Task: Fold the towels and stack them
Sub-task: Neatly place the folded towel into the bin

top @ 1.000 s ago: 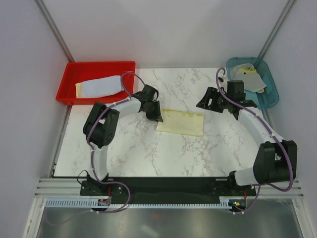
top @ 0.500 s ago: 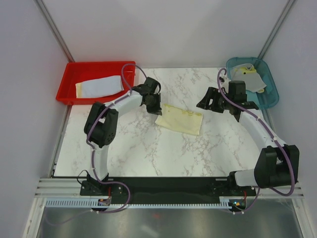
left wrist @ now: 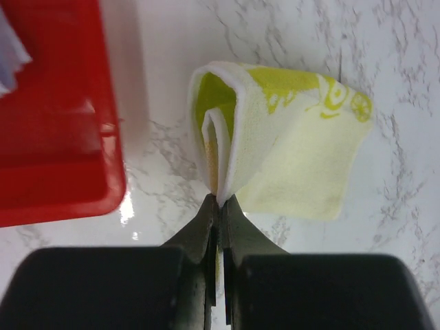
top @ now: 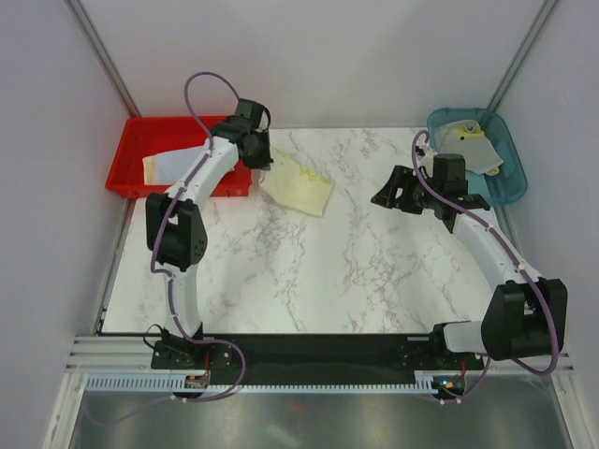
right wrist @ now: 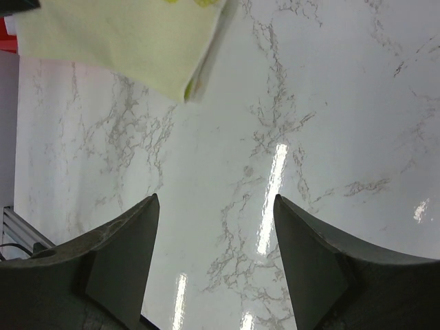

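Here the marble table (top: 328, 271) has a red tray (top: 159, 123) at its far-left corner holding a pale lavender-blue towel (top: 173, 164), and a teal bin (top: 510, 178) of towels at far right. The folded yellow printed towel (left wrist: 289, 158) is just right of the tray, its edge pinched between the left gripper's (left wrist: 220, 201) closed jaws. The right gripper (right wrist: 214, 206) hovers with its jaws apart and empty.

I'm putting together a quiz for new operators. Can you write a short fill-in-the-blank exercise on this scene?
1. The left gripper is shut on a folded towel whose colour is ____.
2. The pale blue towel lies in the ____ tray.
3. The right gripper holds nothing, and its jaws stand ____.

Missing words: yellow; red; open.
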Available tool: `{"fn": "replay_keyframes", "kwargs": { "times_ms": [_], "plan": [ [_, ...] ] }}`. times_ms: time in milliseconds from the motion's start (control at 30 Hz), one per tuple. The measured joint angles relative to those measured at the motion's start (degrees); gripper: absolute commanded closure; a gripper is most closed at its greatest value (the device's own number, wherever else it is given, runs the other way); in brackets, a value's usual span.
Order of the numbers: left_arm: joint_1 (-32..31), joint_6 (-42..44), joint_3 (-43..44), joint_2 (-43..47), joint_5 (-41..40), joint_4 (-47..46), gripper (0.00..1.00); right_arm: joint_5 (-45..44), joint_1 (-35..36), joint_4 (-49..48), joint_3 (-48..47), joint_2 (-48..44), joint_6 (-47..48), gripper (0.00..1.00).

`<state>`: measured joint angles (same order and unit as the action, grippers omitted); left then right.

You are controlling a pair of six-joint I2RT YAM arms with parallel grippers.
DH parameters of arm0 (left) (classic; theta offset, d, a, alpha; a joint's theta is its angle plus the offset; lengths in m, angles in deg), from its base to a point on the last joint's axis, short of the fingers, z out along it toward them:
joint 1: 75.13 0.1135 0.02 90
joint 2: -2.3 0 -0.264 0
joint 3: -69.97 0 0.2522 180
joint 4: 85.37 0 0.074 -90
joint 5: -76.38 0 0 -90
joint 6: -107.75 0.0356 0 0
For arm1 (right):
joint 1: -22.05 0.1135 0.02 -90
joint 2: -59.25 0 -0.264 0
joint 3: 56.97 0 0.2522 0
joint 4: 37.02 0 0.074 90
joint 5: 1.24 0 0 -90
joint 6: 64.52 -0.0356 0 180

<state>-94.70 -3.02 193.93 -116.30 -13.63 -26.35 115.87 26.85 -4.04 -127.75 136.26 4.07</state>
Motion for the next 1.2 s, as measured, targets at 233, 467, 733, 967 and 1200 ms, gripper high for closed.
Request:
{"fn": "replay_keyframes", "kwargs": {
  "times_ms": [233, 467, 733, 967, 1200],
  "plan": [
    [8.8, 3.6, 11.4, -4.5, -3.4, 2.4, 0.98, 0.0, 0.5, -0.4, 0.0, -0.4, 0.0, 0.24],
    [14.9, 7.2, 16.6, -8.1, -6.3, 2.9, 0.98, 0.0, 1.1, -0.8, 0.0, -1.1, 0.0, 0.24],
    [19.3, 11.0, 17.8, -8.3, -5.6, 3.1, 0.98, -0.2, 2.0, -0.8, 0.0, -1.1, 0.1, 0.24],
    [23.1, 13.2, 18.3, -8.3, -4.3, 3.1, 0.98, -1.2, 2.8, -0.7, 0.0, -1.1, 0.4, 0.24],
    [30.4, 13.2, 18.3, -8.4, -3.4, 2.2, 0.98, -2.3, 3.6, -0.7, 0.0, -1.1, 1.3, 0.24]
  ]
}}
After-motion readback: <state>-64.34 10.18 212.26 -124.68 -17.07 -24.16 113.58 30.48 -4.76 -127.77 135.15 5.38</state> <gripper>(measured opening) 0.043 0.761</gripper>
